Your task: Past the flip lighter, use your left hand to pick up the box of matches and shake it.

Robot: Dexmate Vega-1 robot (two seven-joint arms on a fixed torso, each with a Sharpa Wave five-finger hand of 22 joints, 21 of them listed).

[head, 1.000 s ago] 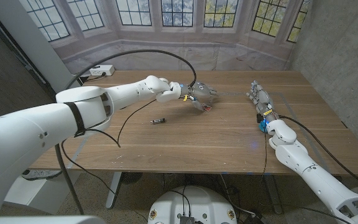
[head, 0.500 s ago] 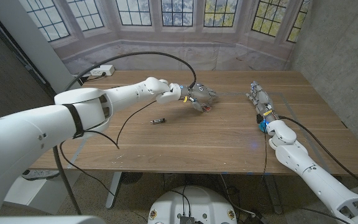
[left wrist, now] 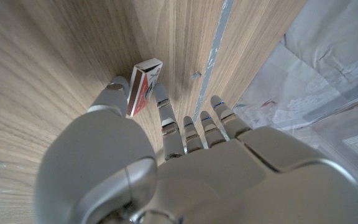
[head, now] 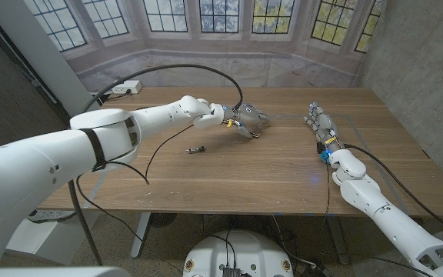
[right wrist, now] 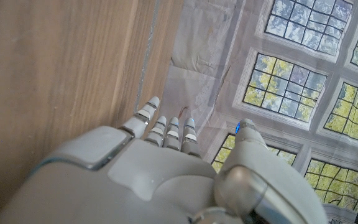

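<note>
Left wrist view shows the box of matches (left wrist: 143, 86), red and white, pinched between the thumb and a finger of the left hand (left wrist: 166, 155), over the wooden table (left wrist: 36, 68). In the head view that hand (head: 248, 121) is past the flip lighter (head: 196, 149), which lies nearer and to the left. The right hand (head: 321, 123) is at the table's right side, fingers straight and close together, holding nothing.

A wooden desk (head: 229, 173) carries the scene. A small dark flip lighter (head: 196, 149) lies on it left of the middle, and a white power strip (head: 123, 88) sits at its far left corner, black cable (head: 151, 158) trailing across the wood.
</note>
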